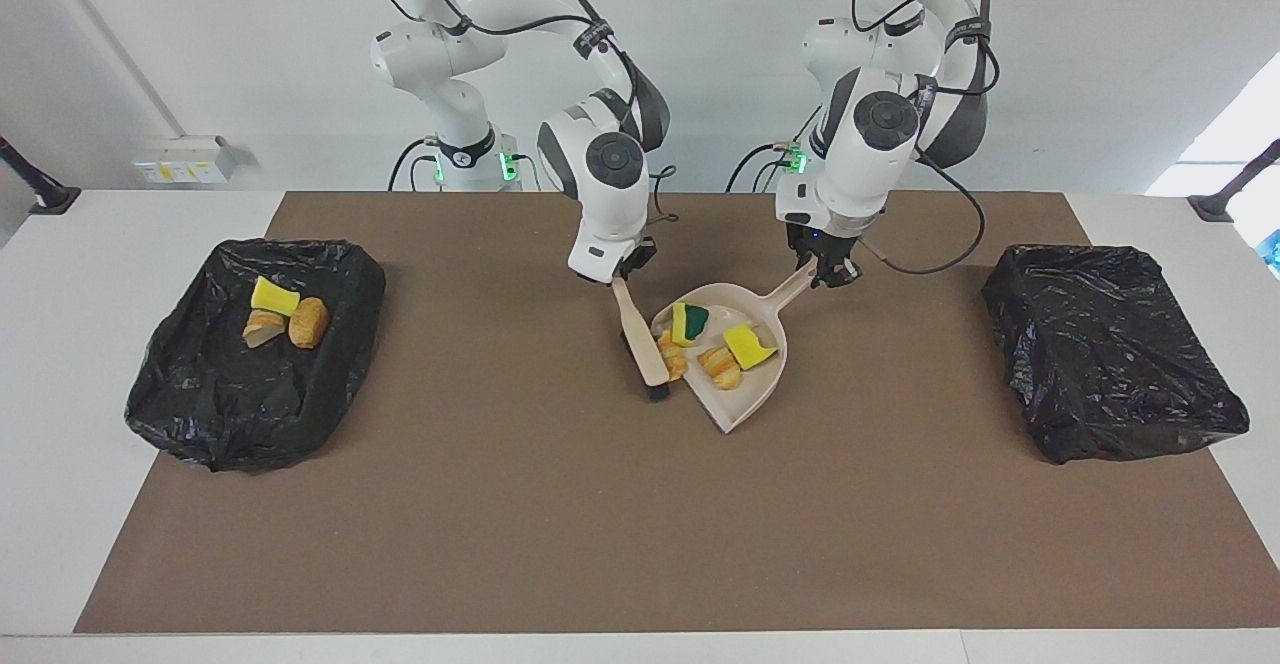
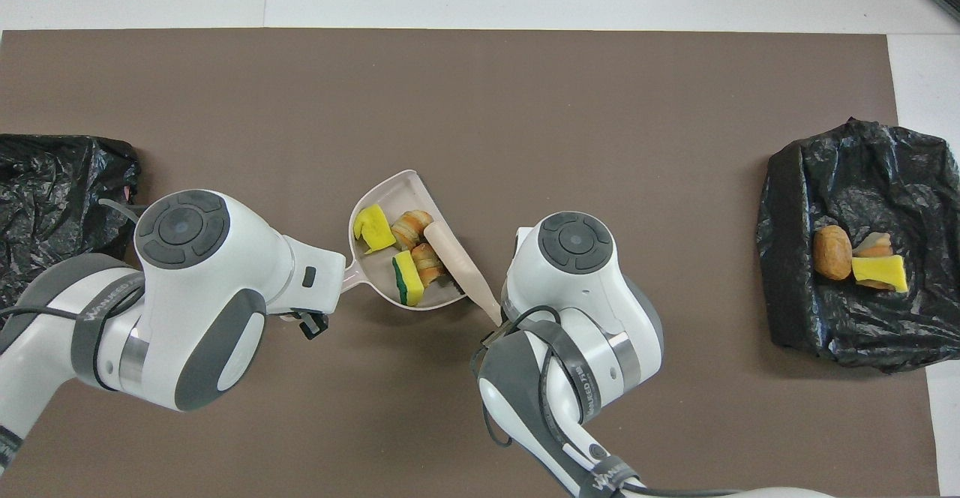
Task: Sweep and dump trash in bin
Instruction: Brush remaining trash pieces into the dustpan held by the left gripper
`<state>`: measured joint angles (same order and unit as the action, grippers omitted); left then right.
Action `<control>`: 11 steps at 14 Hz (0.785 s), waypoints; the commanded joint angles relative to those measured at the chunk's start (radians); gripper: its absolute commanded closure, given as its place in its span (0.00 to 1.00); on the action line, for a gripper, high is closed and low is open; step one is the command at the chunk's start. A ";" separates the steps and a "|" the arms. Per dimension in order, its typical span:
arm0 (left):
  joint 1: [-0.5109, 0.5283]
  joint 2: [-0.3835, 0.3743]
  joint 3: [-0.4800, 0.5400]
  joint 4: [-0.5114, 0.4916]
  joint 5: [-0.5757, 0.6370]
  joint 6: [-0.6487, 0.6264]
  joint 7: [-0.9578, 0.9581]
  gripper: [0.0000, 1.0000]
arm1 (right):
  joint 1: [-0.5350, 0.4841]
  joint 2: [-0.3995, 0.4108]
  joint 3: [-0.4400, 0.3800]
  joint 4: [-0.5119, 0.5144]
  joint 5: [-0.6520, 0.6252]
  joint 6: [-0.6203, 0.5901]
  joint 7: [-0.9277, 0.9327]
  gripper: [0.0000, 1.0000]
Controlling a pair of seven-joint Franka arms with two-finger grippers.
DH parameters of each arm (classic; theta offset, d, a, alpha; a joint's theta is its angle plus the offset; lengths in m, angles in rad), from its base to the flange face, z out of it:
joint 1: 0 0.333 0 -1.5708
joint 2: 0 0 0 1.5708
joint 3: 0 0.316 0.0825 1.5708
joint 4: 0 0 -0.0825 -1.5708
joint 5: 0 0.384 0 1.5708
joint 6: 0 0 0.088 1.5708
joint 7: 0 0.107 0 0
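From where I stand, the right gripper (image 1: 622, 266) is clamped tight on the handle of a small brush (image 1: 640, 332), its bristle end down at the open lip of the beige dustpan (image 1: 762, 384), which sits on the brown mat (image 1: 560, 534) about midway between the two bins. The left gripper (image 1: 826, 268) has its fingers closed about two thirds of the way on the dustpan's handle, pinning the pan flat. Four pieces of the trash (image 1: 745, 346) lie inside the pan: a plain yellow sponge bit, a green-backed sponge bit (image 2: 407, 278) and two golden bread-like lumps, one of them (image 1: 671, 355) just inside the lip against the brush. Three more scraps, a yellow sponge bit, a brown lump and a pale chunk, already rest in the black-lined bin (image 1: 190, 404) toward the right arm's end of the table; the other lined bin (image 1: 1120, 384), toward the left arm's end, shows nothing inside. These scraps look light and soft, I judge, liable to roll or bounce off bristles and to slide when the pan tips. Pinching them seems pointless; the pan's handle is the sensible hold, kept level until it is over a bin.
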<state>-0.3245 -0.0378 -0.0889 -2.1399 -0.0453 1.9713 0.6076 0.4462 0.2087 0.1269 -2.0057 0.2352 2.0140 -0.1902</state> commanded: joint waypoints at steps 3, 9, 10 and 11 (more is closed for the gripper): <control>-0.013 -0.028 0.011 -0.032 -0.007 0.026 -0.035 1.00 | -0.069 -0.051 0.000 0.010 0.018 -0.056 -0.022 1.00; 0.004 -0.024 0.014 -0.003 -0.031 0.023 -0.032 1.00 | -0.113 -0.146 -0.001 0.022 -0.065 -0.196 0.166 1.00; 0.012 -0.027 0.014 0.003 -0.031 0.018 -0.031 1.00 | -0.109 -0.156 0.006 0.018 -0.080 -0.196 0.261 1.00; 0.025 -0.030 0.014 0.006 -0.031 0.015 -0.031 1.00 | -0.086 -0.164 0.008 0.012 -0.082 -0.193 0.334 1.00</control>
<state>-0.3190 -0.0407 -0.0778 -2.1324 -0.0648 1.9788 0.5848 0.3373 0.0716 0.1211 -1.9752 0.1785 1.8234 0.0056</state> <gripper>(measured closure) 0.665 0.740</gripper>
